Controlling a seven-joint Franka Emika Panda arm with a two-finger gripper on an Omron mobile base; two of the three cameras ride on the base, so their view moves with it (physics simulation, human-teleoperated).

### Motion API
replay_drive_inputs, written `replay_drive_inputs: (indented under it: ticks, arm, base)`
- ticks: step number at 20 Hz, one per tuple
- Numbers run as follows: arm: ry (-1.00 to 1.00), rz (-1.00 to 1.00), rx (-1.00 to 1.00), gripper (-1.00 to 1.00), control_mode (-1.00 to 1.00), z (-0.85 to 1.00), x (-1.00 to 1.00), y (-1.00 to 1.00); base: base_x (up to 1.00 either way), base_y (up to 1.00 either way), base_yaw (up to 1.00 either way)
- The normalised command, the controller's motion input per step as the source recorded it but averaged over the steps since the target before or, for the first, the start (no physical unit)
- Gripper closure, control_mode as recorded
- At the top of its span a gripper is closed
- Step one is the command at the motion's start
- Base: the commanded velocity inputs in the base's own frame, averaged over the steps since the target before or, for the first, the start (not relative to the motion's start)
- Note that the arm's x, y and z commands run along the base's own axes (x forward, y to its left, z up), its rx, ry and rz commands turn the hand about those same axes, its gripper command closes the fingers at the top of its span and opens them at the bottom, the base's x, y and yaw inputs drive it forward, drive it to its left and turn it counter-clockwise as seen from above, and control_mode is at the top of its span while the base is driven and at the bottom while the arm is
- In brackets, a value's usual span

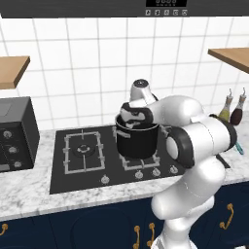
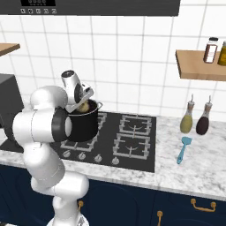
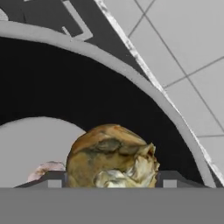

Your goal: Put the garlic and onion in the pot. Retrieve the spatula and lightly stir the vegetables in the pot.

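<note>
Black pot (image 2: 83, 122) sits on the hob's (image 2: 132, 141) front burner, w/ our gripper (image 3: 112, 180) right over its mouth. Fingers (image 3: 51, 179) clamped on a tan-brown onion (image 3: 111, 156), just above the pot's rim (image 3: 144, 78). Pale lump, prob. garlic (image 3: 46, 169), lies on the pot's floor. Blue spatula (image 2: 183, 149) on the counter (image 2: 198, 167), near two bottles (image 2: 195, 118).

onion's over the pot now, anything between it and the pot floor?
Nothing visible. The hand holds the onion over the pot, inside its rim, with open pot interior beneath. A small pale lump, likely the garlic, already lies on the bottom beside the drop line.
</note>
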Motion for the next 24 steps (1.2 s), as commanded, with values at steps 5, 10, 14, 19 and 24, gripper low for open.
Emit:
replay_drive_inputs:
  ticks: [5,10,14,19,24]
  arm:
    - [-0.01,-0.05,0.0,-1.0,-1.0,-0.22,0.08,0.0]
    - [-0.12,-0.08,0.0,-1.0,-1.0,0.32,-0.63,0.03]
    - [-0.13,-0.13,0.0,-1.0,-1.0,0.67,-0.74,0.0]
    - [-0.12,-0.12,0.02,-1.0,-1.0,1.0,-0.91,-0.1]
    - [-0.09,-0.16,0.06,-1.0,-1.0,0.79,-0.87,-0.48]
  base:
    - [0.0,0.0,0.0]
    - [0.0,0.0,0.0]
    - [0.0,0.0,0.0]
    - [0.0,0.0,0.0]
    - [0.0,0.0,0.0]
